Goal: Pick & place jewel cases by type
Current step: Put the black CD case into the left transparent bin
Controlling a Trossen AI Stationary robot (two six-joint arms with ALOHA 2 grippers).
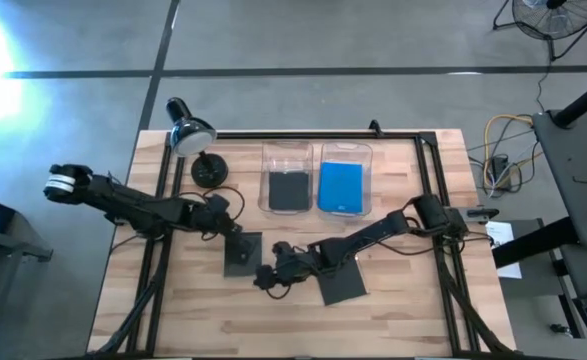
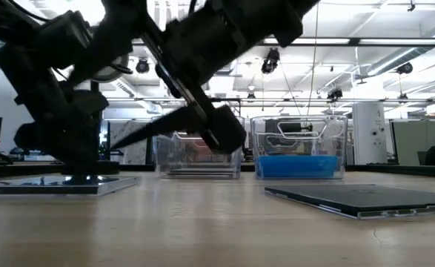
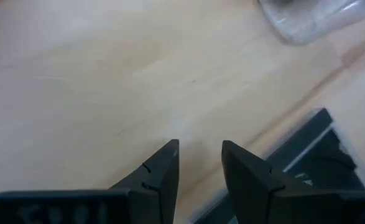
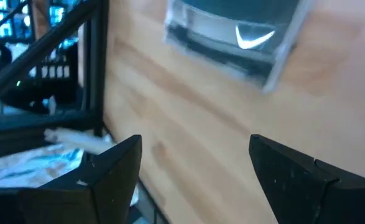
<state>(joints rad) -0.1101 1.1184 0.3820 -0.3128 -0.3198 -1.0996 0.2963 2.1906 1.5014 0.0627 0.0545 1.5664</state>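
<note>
Two dark jewel cases lie flat on the wooden table: one (image 1: 243,255) below my left gripper (image 1: 235,228), the other (image 1: 341,284) under my right forearm. My left gripper (image 3: 201,155) is low, open by a narrow gap, with that case's edge (image 3: 322,158) just beside its fingers. My right gripper (image 1: 265,277) hangs wide open (image 4: 194,155) above bare wood between the two cases, raised off the table (image 2: 202,122). A third dark case (image 1: 289,188) lies in the left clear bin, a blue case (image 1: 340,186) in the right one. My left gripper stands low at the edge of the dark case (image 2: 54,185), coming from above; I cannot tell whether a finger touches it. Nothing shows between its fingers.
The two clear bins (image 1: 289,150) (image 1: 345,150) stand side by side at the table's far middle. A desk lamp (image 1: 188,130) with a round base (image 1: 209,170) sits at the far left. A black frame rail (image 1: 313,134) runs along the far edge. Bare wood lies along the near edge.
</note>
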